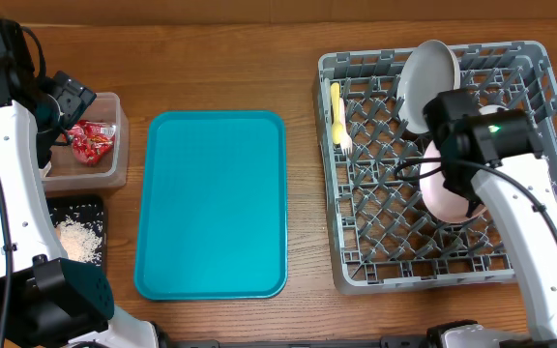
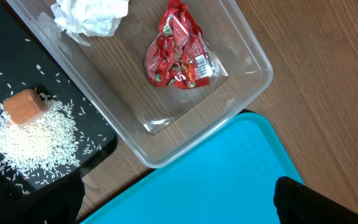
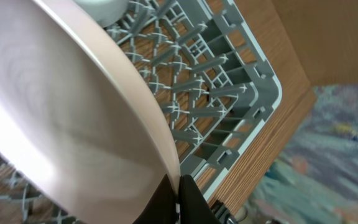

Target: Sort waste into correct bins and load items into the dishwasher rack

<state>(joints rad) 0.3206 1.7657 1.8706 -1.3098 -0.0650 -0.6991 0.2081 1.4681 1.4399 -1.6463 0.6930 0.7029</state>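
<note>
Seating round pale pink plate (image 3: pixel 73 124) in grey plastic dishwasher rack (image 1: pixel 327 174).
Your right gripper (image 3: pixel 178 190) clamps its rim, left gripper (image 2: pixel 179 208) gapes empty; waste (image 2: pixel 179 59) left of the rack looks sorted.

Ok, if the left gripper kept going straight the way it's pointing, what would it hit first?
Likely the clear tub, near its wall beside the red snack wrappers. The open left gripper points down at it, though the teal tray's corner is close and depth is unclear.

teal tray (image 1: pixel 211 203): flat, mid-table | wood table (image 1: pixel 240 58): brown, grain vis.
</note>
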